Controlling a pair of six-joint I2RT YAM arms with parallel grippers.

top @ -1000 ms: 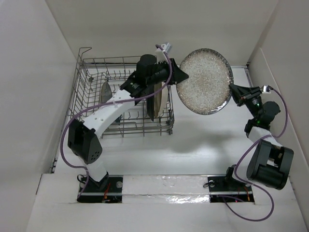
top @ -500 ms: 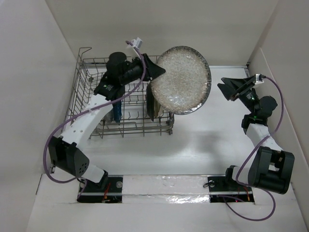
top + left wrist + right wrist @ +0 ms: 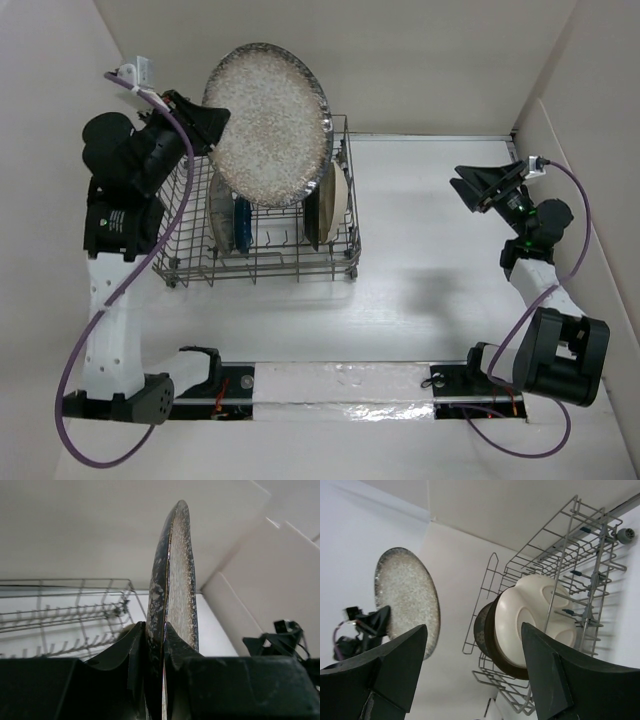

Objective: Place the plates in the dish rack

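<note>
Got the speckled plate (image 3: 268,125) pinched edge-on in the left gripper (image 3: 212,130) above the dish rack (image 3: 262,264), right gripper (image 3: 466,189) spread wide

One overhead view, two wrist views.

The top camera looks down from behind the left gripper (image 3: 213,128) and right gripper (image 3: 463,189). The left wrist camera sights past its clamped jaws, edge-on and close to the large speckled grey-beige plate (image 3: 177,580). The right wrist camera, between its spread jaws, sees that plate and the rectangular silver wire dish rack (image 3: 592,540) from afar.
</note>
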